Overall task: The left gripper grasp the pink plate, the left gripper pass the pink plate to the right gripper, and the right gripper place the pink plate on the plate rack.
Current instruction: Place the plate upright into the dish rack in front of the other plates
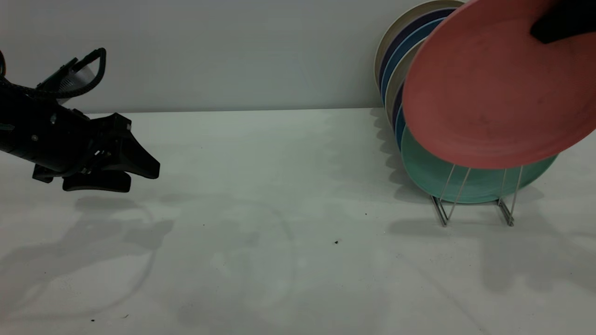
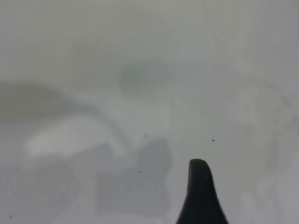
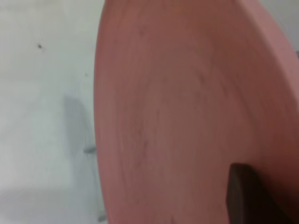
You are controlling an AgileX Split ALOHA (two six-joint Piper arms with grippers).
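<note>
White table fills the scene. Near its left edge the left hand hovers above the surface, fingers wide apart and holding nothing. Toward the far right corner, the right hand grips the pink plate by its upper rim, tilted above the wire rack, in front of a green plate and the blue plates behind.

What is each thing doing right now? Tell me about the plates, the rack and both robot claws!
pink plate: tilted, held up in the air in front of the rack, not slotted in.
right gripper: shut on the pink plate's upper rim.
left gripper: open, empty, hanging above the table far from the rack.
mint-green plate: standing on edge in the rack.
blue plates: standing on edge behind it.
plate rack: upright on the table.
</note>
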